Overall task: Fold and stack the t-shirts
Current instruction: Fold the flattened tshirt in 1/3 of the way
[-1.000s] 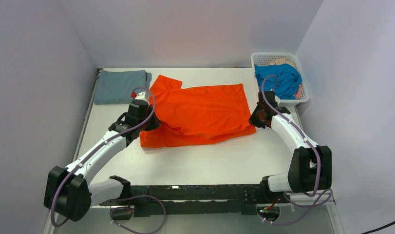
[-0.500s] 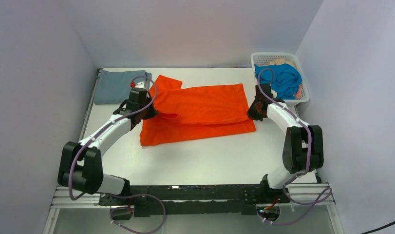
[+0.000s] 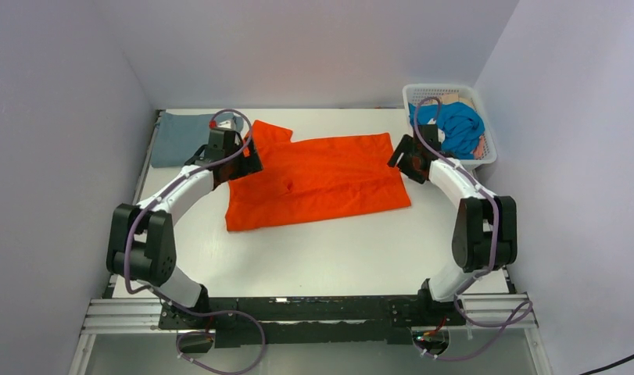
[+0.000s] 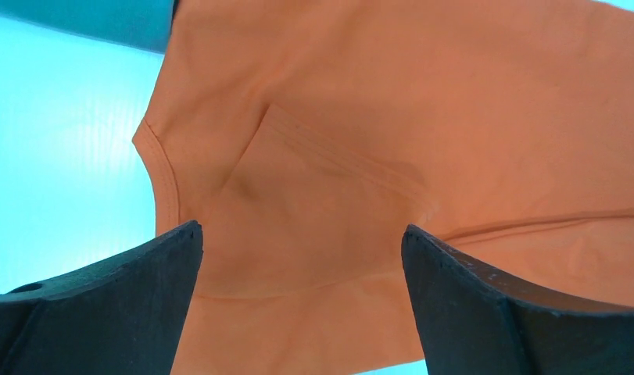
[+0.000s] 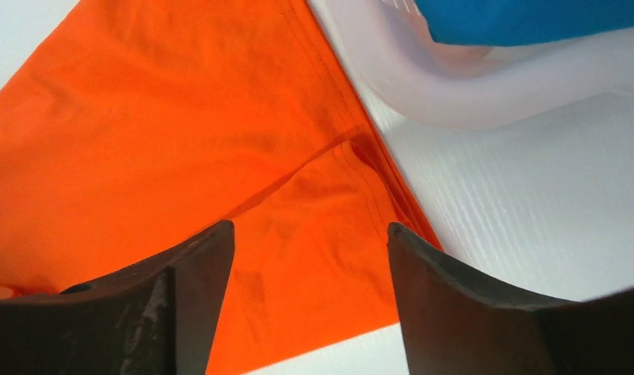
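The orange t-shirt (image 3: 321,180) lies flat in the middle of the table, its near edge folded up over the middle. My left gripper (image 3: 247,160) hangs open over its left edge, by the neckline (image 4: 161,176), holding nothing. My right gripper (image 3: 403,160) hangs open over the shirt's right edge (image 5: 376,168), also empty. A grey-blue t-shirt (image 3: 184,137) lies folded at the far left corner. The turquoise t-shirt (image 3: 454,129) is bunched in the white basket (image 3: 485,152).
The white lattice basket (image 5: 454,86) stands at the far right corner, close beside my right gripper. White walls close the table on the left, back and right. Bare white tabletop (image 3: 321,258) stretches between the orange shirt and the arm bases.
Both grippers carried the orange shirt's near edge away from the bases, folding it over, then let go and opened. The shirt now lies folded.
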Available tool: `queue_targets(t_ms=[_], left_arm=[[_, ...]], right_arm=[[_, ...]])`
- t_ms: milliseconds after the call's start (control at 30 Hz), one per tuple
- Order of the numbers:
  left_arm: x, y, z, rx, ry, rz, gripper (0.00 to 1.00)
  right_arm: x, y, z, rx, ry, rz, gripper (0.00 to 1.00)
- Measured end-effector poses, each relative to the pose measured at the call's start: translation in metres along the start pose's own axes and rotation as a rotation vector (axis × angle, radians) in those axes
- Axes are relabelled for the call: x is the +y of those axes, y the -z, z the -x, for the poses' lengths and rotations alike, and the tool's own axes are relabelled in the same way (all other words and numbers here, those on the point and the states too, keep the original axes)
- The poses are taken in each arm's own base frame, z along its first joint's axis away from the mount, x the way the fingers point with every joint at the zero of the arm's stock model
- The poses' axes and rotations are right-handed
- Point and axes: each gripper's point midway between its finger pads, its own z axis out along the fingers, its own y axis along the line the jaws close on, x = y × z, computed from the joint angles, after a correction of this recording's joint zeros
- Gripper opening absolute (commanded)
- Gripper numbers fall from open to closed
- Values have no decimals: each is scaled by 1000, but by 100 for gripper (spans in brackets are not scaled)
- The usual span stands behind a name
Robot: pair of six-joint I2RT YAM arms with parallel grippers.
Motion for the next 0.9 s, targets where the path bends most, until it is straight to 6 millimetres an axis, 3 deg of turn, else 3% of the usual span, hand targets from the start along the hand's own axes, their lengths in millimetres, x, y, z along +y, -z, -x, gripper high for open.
queue_targets(t_ms=[67,200,300,400,500,600,733,900], left_arm=[[-3,9,5,-20,4,-13,99],[-15,31,7,-55,19,-99,100],[-24,29,-12,-15,25,-169,99],[-30,10,-36,77,32,-205,99],[-26,-16,-65,178,40,-196,99],[-19,-32,-86,246,55,-175,100],[-23,-34,-82,224,64,-200,99],[-19,-20,-95,194,68,-225,100]], right_arm=[[4,9,1,-15,15,23,99],[13,33,-10,-37,69,86,100],[26,40,-32,-14,123,138,100],[43,31,-55,35,178,174,100],[54,7,-82,104,234,177,100],[50,-13,-106,167,260,147,100],[46,-18,-109,168,258,137,100],[26,-1,-127,166,240,133,100]])
